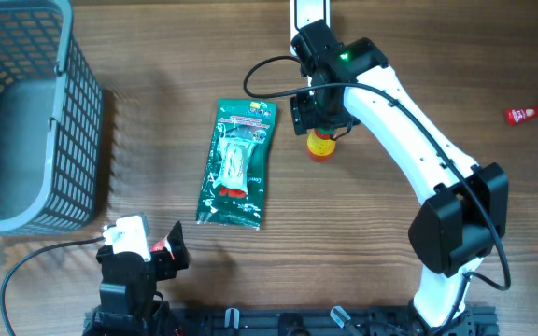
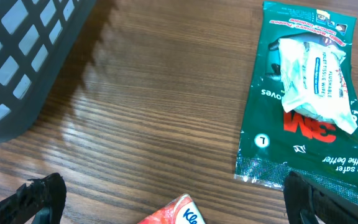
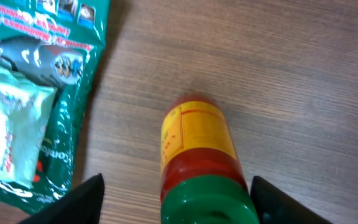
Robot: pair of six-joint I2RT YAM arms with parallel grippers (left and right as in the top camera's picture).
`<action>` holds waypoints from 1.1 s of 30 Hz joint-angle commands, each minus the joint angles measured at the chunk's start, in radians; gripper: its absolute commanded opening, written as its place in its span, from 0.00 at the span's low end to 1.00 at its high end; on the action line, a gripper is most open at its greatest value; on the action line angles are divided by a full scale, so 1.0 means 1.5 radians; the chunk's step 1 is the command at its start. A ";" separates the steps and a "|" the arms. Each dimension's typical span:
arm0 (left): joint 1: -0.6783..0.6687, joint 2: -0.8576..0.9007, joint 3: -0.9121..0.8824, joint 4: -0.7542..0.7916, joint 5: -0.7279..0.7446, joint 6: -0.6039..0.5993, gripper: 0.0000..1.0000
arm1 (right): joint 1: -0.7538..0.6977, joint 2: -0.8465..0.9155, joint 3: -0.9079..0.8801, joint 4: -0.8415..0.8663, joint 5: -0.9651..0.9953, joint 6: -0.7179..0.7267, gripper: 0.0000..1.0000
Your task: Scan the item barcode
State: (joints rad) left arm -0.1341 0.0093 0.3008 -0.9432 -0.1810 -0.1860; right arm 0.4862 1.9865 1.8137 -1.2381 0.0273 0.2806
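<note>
A small sauce bottle (image 1: 321, 145) with a green cap, red contents and a yellow label (image 3: 197, 143) stands on the wooden table. My right gripper (image 1: 319, 119) hangs straight over it. In the right wrist view the right gripper (image 3: 178, 186) is open, one finger on each side of the cap; the left finger stands clearly apart from it and the right finger is close. My left gripper (image 2: 173, 186) is wide open near the table's front edge (image 1: 171, 250). A red and white packet (image 2: 176, 213) with blue letters lies between its fingers, untouched.
A green plastic packet with white wipes (image 1: 238, 163) (image 2: 303, 93) (image 3: 23, 93) lies flat just left of the bottle. A grey mesh basket (image 1: 82, 103) (image 2: 17, 56) fills the far left. A red tube (image 1: 535, 112) lies at the right edge.
</note>
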 commanded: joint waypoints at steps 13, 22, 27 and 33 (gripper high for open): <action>0.005 -0.002 -0.001 0.001 0.006 -0.004 1.00 | -0.002 0.012 -0.003 -0.009 -0.017 -0.153 0.43; 0.005 -0.002 -0.001 0.001 0.006 -0.004 1.00 | -0.002 0.003 0.046 -0.032 -0.124 -0.448 0.43; 0.005 -0.002 -0.001 0.001 0.006 -0.004 1.00 | -0.002 -0.023 0.050 -0.036 -0.086 -0.509 0.73; 0.005 -0.002 -0.001 0.001 0.006 -0.004 1.00 | -0.002 -0.052 0.050 -0.030 -0.058 -0.496 0.88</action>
State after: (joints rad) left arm -0.1341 0.0093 0.3008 -0.9432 -0.1810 -0.1860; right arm 0.4835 1.9709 1.8603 -1.2915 -0.0864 -0.4416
